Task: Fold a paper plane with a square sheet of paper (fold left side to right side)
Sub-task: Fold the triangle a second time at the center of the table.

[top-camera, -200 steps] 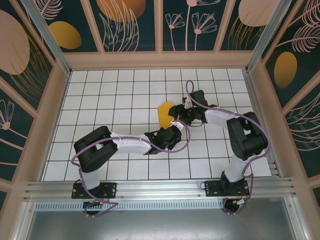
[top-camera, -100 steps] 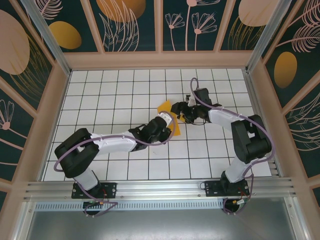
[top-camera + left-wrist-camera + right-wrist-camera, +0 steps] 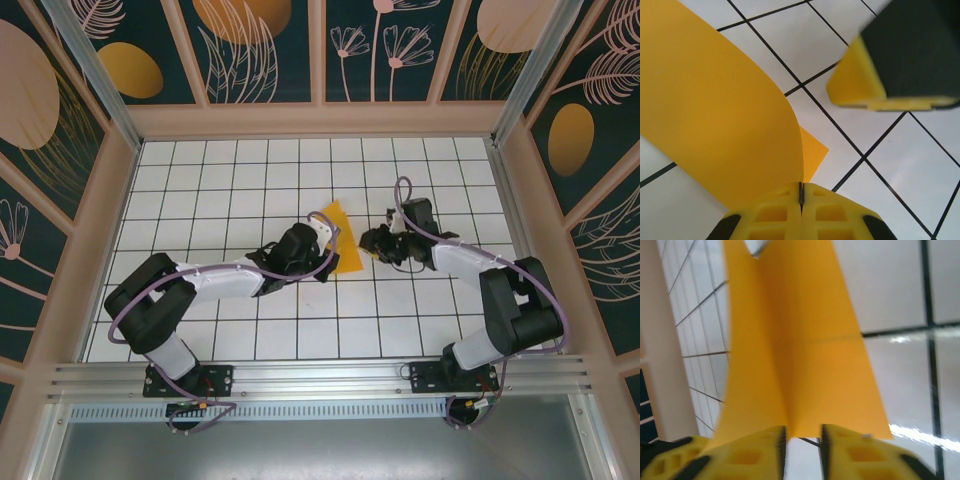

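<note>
I judge we're early. The orange sheet (image 3: 346, 248) lies on the tiled table (image 3: 200, 180) between both arms, one side curled up and over but not pressed flat, nothing dart-shaped yet. My left gripper (image 3: 801, 199) reaches in low, fingers pinching the sheet's edge. The right gripper (image 3: 802, 440) sits just beside the sheet, fingers narrowly parted, holding nothing.

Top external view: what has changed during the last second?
The left gripper, shut on the orange sheet, swung left and slightly farther out. The right gripper drew back rightward, clear of the sheet. Unchanged: the left grip, and the sheet near the middle.
</note>
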